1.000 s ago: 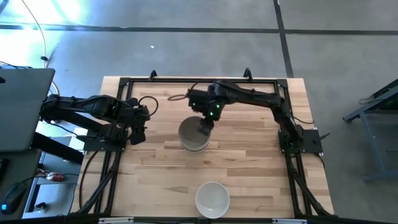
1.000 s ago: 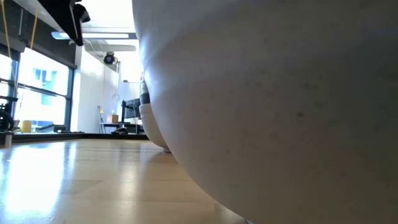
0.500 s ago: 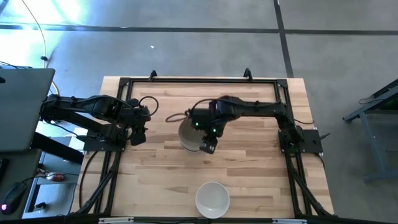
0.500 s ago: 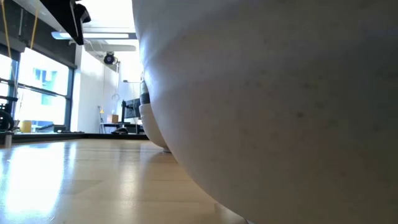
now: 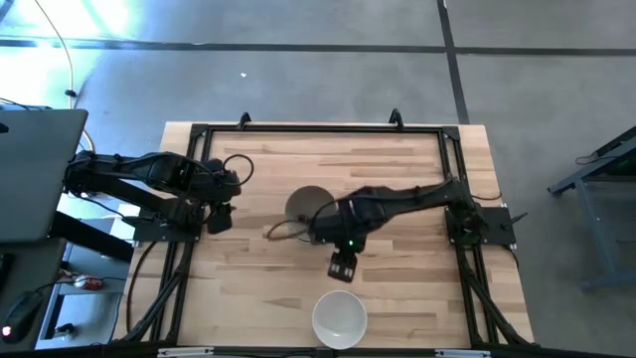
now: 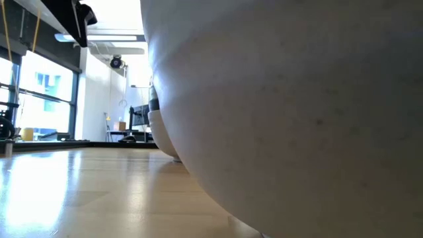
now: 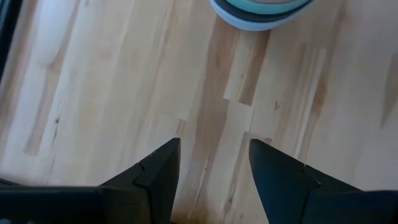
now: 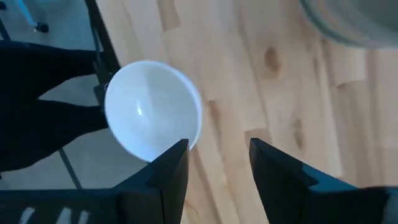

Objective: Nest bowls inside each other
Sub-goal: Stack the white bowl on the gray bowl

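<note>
My right arm reaches from its base at the table's right edge across the middle of the pale wooden table (image 5: 397, 288), bent low, and my right pincer (image 5: 342, 267) hangs over bare boards between the stack of nested round bowls (image 5: 303, 206) in the table's middle and the single white round bowl (image 5: 340, 317) near the front edge. Its two dark fingers (image 8: 168, 171) stand wide apart with nothing between them; past them the right wrist view shows the white bowl (image 8: 152, 118) upright, smooth inside, close to the table's black frame, and just a grey rim of the stack (image 8: 354, 25) at the picture's corner. My left arm waits folded at the table's left side, its left pincer (image 5: 218, 215) over the boards well apart from the stack, fingers (image 7: 158, 171) also spread wide and empty, with wood grain showing in the gap. Ahead of them the left wrist view catches the stack's foot (image 7: 261, 12), a mint-green band over a white one. In the low view the white bowl's (image 6: 297, 112) curved side fills most of the frame and hides nearly everything behind it, leaving only a sliver of the stack (image 6: 158, 122) visible beside it.
</note>
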